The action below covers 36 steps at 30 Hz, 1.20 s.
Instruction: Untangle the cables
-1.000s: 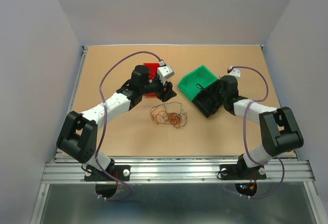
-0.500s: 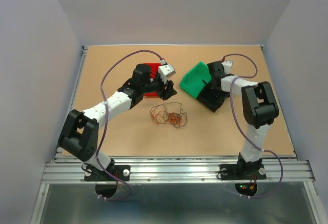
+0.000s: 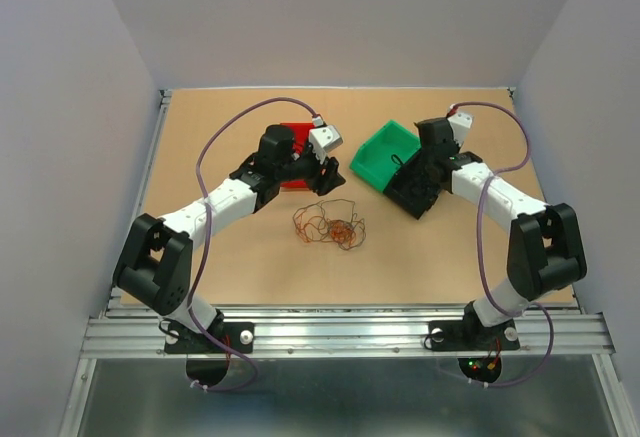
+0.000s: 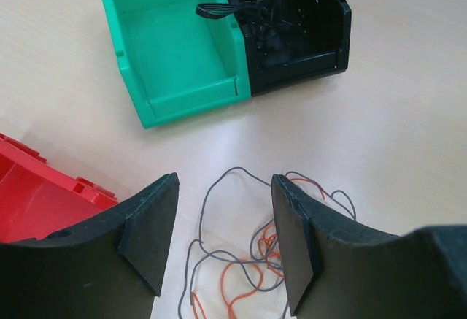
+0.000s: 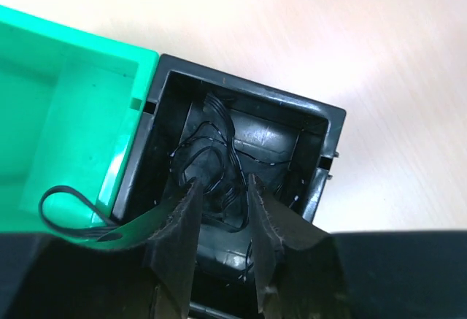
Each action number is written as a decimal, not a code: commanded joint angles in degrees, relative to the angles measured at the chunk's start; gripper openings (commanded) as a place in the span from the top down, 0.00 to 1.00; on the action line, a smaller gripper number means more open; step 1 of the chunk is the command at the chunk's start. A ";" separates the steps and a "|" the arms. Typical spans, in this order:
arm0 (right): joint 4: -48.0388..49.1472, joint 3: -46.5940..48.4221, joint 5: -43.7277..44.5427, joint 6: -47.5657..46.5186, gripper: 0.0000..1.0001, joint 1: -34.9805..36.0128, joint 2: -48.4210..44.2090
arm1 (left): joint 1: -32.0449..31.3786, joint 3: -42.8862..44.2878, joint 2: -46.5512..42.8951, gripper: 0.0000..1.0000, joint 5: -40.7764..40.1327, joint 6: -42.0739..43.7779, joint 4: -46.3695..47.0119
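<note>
Black thin wires (image 5: 215, 144) sit in the black plastic bin (image 5: 244, 87); an orange-and-dark wire tangle (image 3: 328, 225), centre frame, is unsorted. Left end effector (image 4: 222, 242) gapes empty; right end effector (image 5: 222, 195), slightly parted, empty.

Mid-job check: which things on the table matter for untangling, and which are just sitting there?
Job: loose cable tangle; black wires lying in the black bin.
Lying about: green bin; red bin, perhaps drop-off spots for later.
</note>
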 commanded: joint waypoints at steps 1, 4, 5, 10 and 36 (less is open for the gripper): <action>2.49 -2.77 0.57 -0.02 0.59 0.69 -2.90 | -0.18 2.03 -1.99 0.36 1.22 0.45 1.18; 6.44 -4.09 -3.54 -2.48 0.53 1.14 -4.05 | -0.27 1.95 -2.51 0.36 1.22 0.54 1.27; 9.23 -5.22 -5.22 -4.93 0.45 1.66 -4.31 | -0.27 1.86 -2.60 0.36 1.22 0.54 1.27; 16.28 -7.87 -11.12 -8.29 0.34 3.51 -4.76 | -0.18 1.86 -2.87 0.36 1.57 0.54 1.27; 22.36 0.21 -2.95 -16.02 0.52 9.05 6.93 | -0.27 0.89 -5.33 0.36 1.92 0.63 1.71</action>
